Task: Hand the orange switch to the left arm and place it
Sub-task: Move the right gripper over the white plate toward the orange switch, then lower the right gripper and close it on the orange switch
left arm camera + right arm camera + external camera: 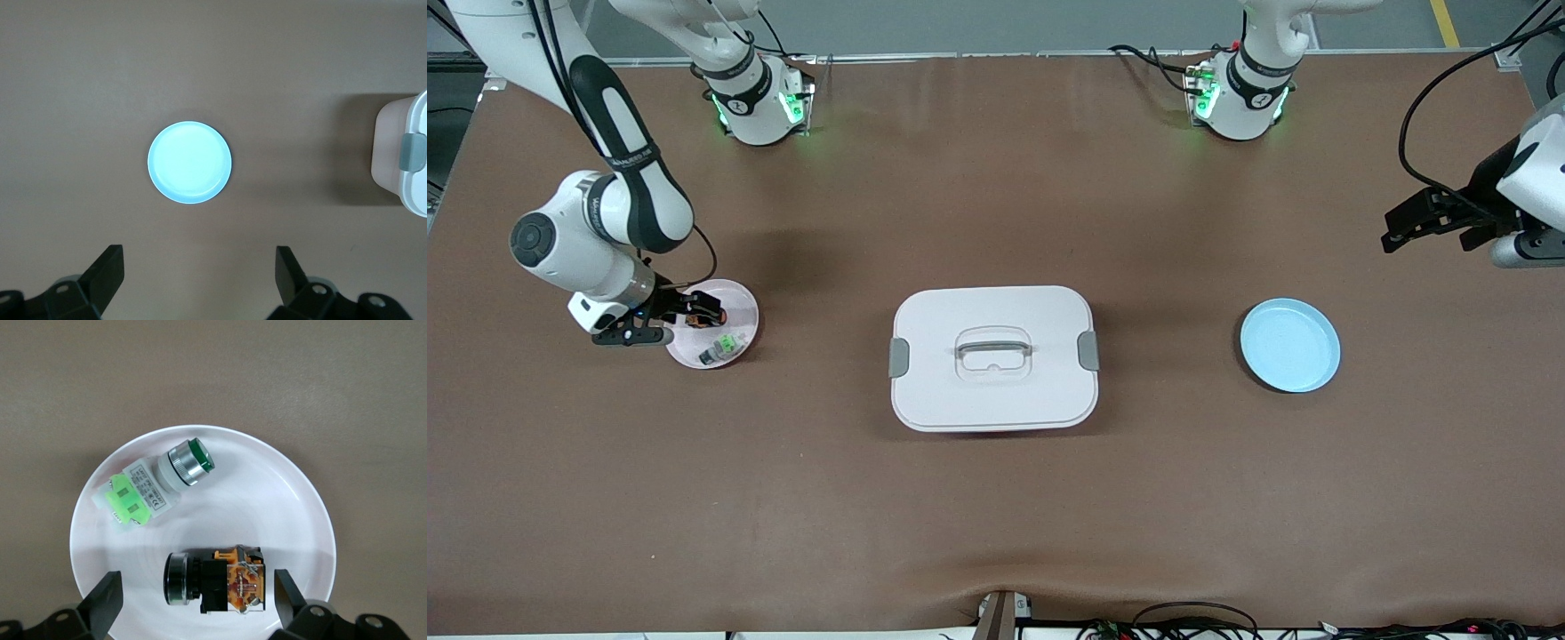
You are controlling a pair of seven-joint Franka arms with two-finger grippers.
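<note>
Little can be read. The green switch [155,487], lying on the pink plate [293,500], carries a small white label with dark print, too fine to make out. The right arm [627,209] bears lettering along its black link, likewise unreadable. Nothing else shows any text.

Right arm [618,209] reaches down from its base at the counter's right-arm end, elbow bent, wrist pitched low. Right end effector [694,313] sits just above the counter surface, its 2 fingers [103,603] spread wide apart. Left arm [1534,178] waits raised over the counter's left-arm end, wrist pitched down. Left end effector [1400,227] points straight down, its 2 fingers [107,270] likewise spread wide, gripping nothing.
</note>
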